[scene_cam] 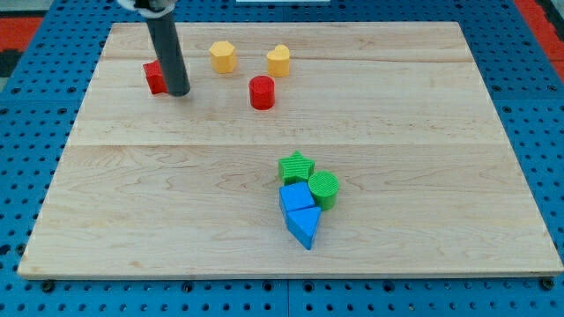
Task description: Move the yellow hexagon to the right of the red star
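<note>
**Tip beside the red block, yellow hexagon apart to the right**

My tip (179, 92) rests on the wooden surface (176, 194) against the right side of a red block (155, 77), its shape partly hidden by the rod. I carry no hand, and nothing is held. The yellow hexagon (222, 56) sits near the view's top, right of my tip and apart from it; a red cylinder (262, 92) lies lower right of it

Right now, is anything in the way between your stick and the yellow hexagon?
No. My tip sits beside the red star, at its right. The yellow hexagon is further right, with only bare board between.
</note>
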